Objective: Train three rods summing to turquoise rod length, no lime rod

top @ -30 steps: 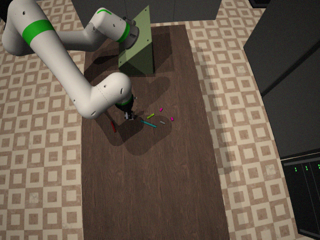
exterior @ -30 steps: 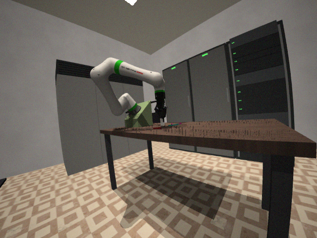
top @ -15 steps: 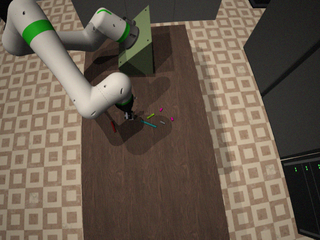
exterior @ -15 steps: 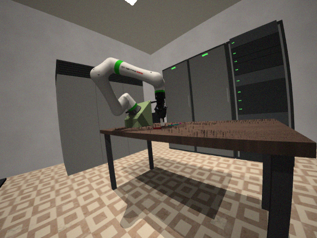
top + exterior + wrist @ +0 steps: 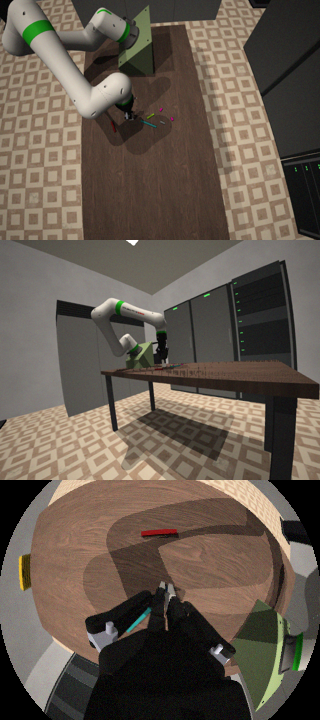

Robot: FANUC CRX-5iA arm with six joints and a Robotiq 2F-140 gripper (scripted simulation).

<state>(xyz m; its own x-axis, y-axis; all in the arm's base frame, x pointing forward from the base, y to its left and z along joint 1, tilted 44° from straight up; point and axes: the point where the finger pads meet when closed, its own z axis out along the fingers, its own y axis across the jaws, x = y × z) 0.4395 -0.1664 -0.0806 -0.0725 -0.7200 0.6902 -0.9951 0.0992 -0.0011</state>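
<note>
My gripper point(image 5: 130, 118) hangs just above the table, between the red rod point(image 5: 113, 126) and the turquoise rod point(image 5: 148, 123). Its fingers are nearly closed on a small pale-blue piece, the blue rod point(image 5: 167, 588), which the fingertips mostly hide. In the wrist view the red rod point(image 5: 159, 534) lies flat ahead of the fingers, and one end of the turquoise rod point(image 5: 140, 619) shows beside the left finger. A lime rod point(image 5: 150, 115), a grey rod point(image 5: 162, 122) and two magenta rods point(image 5: 160, 109) point(image 5: 171, 118) lie apart to the right of the gripper.
The arm's green wedge-shaped base point(image 5: 138, 46) stands at the far end of the table. The arm's elbow point(image 5: 108, 98) hangs over the table left of the rods. Dark cabinets point(image 5: 286, 64) stand to the right, off the table.
</note>
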